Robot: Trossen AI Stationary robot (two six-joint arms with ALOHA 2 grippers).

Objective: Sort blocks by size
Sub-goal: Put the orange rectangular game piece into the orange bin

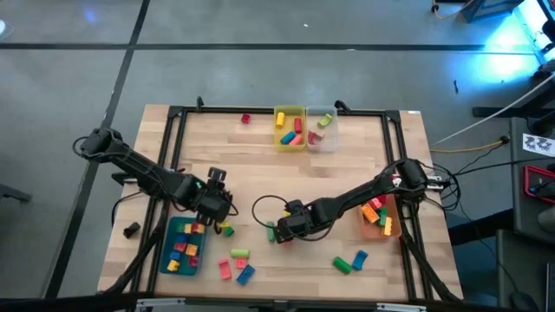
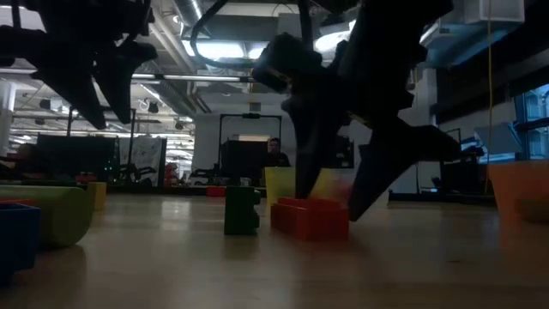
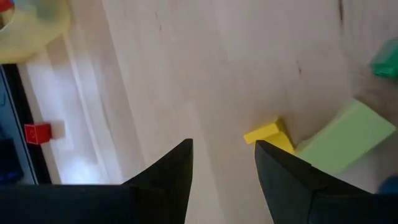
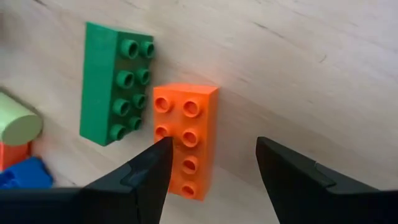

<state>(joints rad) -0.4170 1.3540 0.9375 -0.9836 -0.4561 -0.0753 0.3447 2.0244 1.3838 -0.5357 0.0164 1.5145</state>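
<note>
Two dark arms reach over the wooden table (image 1: 260, 165) in my high view. The left gripper (image 1: 217, 201) hangs just past the far right corner of the teal plastic bin (image 1: 167, 251), which holds small red, yellow and orange plastic bricks. The right gripper (image 1: 286, 227) sits near the table's middle, over a long green plastic brick (image 1: 270, 231) and an orange one beside it. Loose bricks lie along the near edge: a pink one (image 1: 225, 269), a blue one (image 1: 245, 275), a green one (image 1: 342, 264). At the far edge stand a yellow bin (image 1: 279, 115) and a clear bin (image 1: 328, 141), each holding a few bricks; an orange bin (image 1: 388, 228) sits at the right.

From table height I see the green brick (image 2: 241, 210) and a reddish-orange brick (image 2: 310, 218) close together, with the right arm's dark fingers coming down at the reddish-orange one.

Through the left wrist camera, the left claw (image 3: 222, 165) has its fingers spread with nothing between them; a small yellow plastic brick (image 3: 268, 134) lies just beyond one fingertip, touching a pale green block (image 3: 345, 137).

Through the right wrist camera, the right claw (image 4: 212, 163) stands parted and empty above the long orange studded brick (image 4: 186, 140), which lies corner to side against the green brick (image 4: 116, 84).
</note>
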